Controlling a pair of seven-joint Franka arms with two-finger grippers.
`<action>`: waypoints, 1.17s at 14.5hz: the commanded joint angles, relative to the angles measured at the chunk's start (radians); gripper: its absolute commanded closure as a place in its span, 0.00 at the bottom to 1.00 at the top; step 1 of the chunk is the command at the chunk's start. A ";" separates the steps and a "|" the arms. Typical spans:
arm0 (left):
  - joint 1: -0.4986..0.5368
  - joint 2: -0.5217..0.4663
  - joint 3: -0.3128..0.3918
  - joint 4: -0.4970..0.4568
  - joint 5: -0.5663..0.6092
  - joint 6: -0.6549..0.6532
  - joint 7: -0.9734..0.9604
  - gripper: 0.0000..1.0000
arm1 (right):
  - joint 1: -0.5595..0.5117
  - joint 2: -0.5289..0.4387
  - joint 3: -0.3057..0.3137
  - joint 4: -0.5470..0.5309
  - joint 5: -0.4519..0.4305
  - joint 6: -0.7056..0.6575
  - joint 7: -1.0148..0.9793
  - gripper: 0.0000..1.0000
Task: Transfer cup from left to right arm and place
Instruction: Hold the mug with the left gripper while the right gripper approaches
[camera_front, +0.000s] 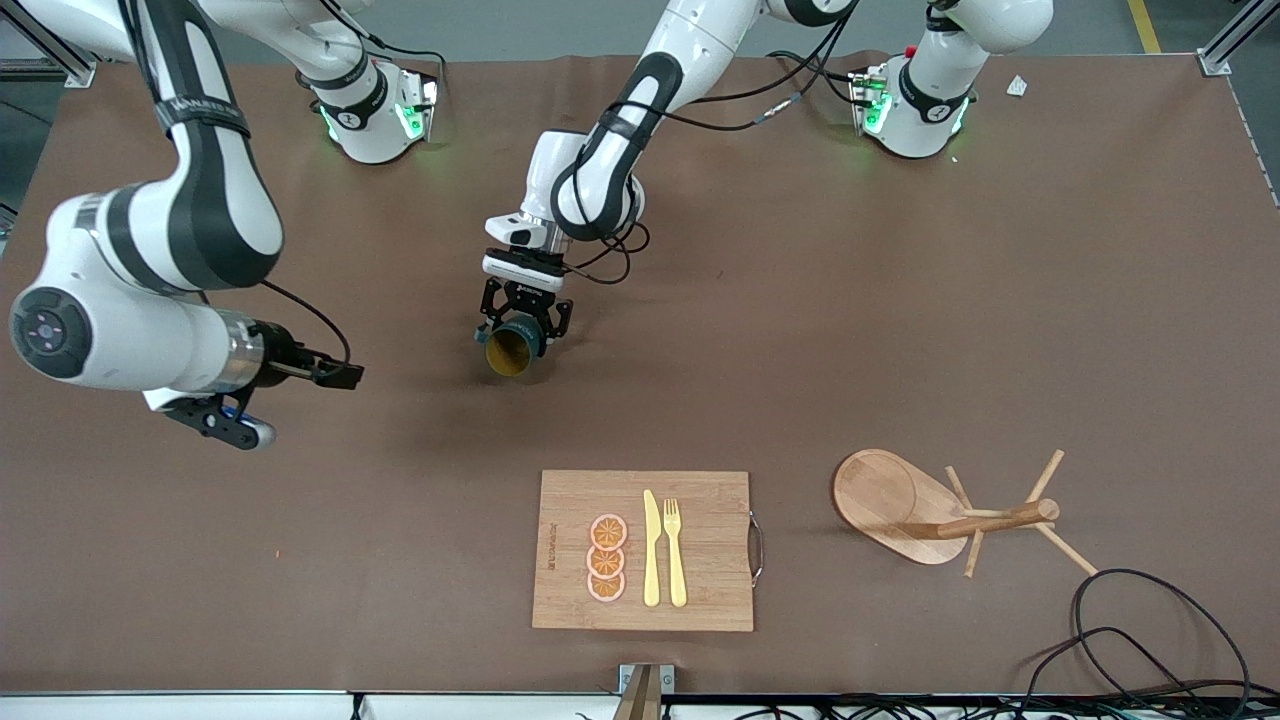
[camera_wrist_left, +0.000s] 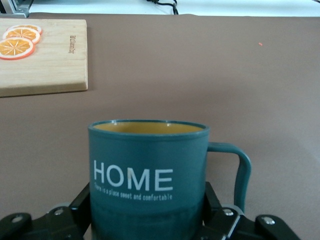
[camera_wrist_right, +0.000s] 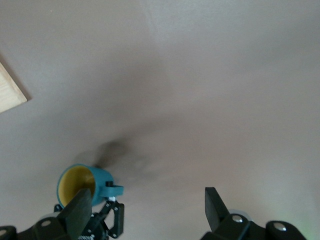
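The cup (camera_front: 512, 347) is dark teal with a mustard-yellow inside and the word HOME on its side. My left gripper (camera_front: 522, 325) is shut on its lower body and holds it above the middle of the table, open mouth tipped toward the front camera. In the left wrist view the cup (camera_wrist_left: 147, 170) fills the space between the fingers (camera_wrist_left: 82, 205), its handle sticking out to one side. My right gripper (camera_front: 225, 425) hangs open and empty over the right arm's end of the table. The right wrist view shows its spread fingers (camera_wrist_right: 80, 210) and, farther off, the cup (camera_wrist_right: 80, 182).
A wooden cutting board (camera_front: 700, 590) with orange slices (camera_front: 606, 558), a yellow knife and a fork lies near the front edge. A wooden mug tree (camera_front: 950, 515) stands upright toward the left arm's end. Black cables (camera_front: 1150, 640) loop at the front corner.
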 joint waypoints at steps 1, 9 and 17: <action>-0.022 0.022 0.029 0.015 0.018 -0.017 -0.036 0.21 | 0.044 0.005 -0.005 -0.037 0.013 0.066 0.051 0.00; -0.037 0.019 0.027 0.006 0.020 -0.022 -0.036 0.01 | 0.141 0.005 -0.005 -0.199 0.013 0.303 0.168 0.00; -0.086 -0.009 0.024 -0.016 0.008 -0.082 -0.038 0.00 | 0.171 0.002 -0.003 -0.239 0.013 0.292 0.166 0.00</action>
